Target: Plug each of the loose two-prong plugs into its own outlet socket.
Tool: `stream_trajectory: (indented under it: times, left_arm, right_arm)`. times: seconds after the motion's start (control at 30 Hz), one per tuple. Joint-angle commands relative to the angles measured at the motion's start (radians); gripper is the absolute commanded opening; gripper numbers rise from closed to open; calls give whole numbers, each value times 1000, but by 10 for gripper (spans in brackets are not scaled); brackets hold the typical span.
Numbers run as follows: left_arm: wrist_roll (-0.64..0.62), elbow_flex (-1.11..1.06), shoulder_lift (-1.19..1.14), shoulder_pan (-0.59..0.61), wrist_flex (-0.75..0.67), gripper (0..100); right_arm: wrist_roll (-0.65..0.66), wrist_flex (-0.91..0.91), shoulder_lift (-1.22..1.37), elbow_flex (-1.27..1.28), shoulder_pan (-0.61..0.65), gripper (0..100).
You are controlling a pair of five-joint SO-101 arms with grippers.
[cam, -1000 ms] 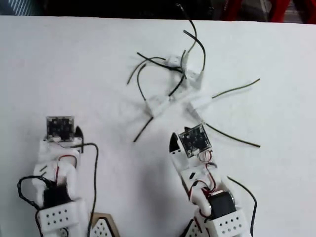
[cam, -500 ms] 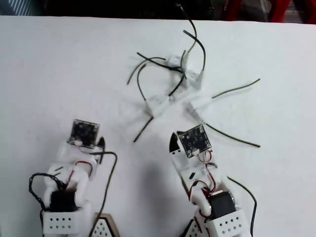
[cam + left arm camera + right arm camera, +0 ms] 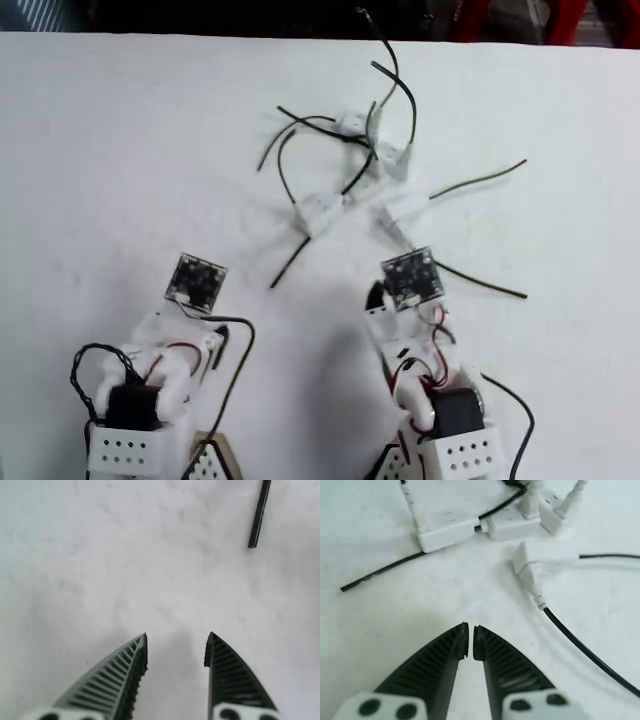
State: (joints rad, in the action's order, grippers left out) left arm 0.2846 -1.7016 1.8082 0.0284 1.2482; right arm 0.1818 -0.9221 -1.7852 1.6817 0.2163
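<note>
Our two arms sit low at the near side of the table (image 3: 120,130), with the plugs and sockets (image 3: 320,210) bunched ahead of the right arm.

The smooth white tabletop runs wide to the left of that bunch and back to a straight far edge, with a dark room beyond. Our left gripper (image 3: 176,645) hangs released over plain surface, its ribbed, pointed fingers parted, with a thin black wire end (image 3: 257,515) well ahead. Our right gripper (image 3: 470,640) is clenched on nothing, tips almost touching. Near it lies a boxy white socket block (image 3: 547,552) with a moulded plug (image 3: 530,577) at its end. We cannot tell whether that plug is seated. Its glossy black cord (image 3: 585,650) runs off past the frame edge. Farther blocks overlap under crossing cords.
</note>
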Motion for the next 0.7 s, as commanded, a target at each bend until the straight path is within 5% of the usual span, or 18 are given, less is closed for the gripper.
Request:
stream_trajectory:
  times: [0.0,0.37,0.67]
  left_arm:
    - [-6,9,12,-5,15,196]
    - [-6,9,12,-5,20,196]
    - [-6,9,12,-5,20,196]
  right_arm:
    - [3,-58,-12,9,-67,18]
    - [3,-341,-12,9,-77,18]
    - [2,-348,-12,9,-77,18]
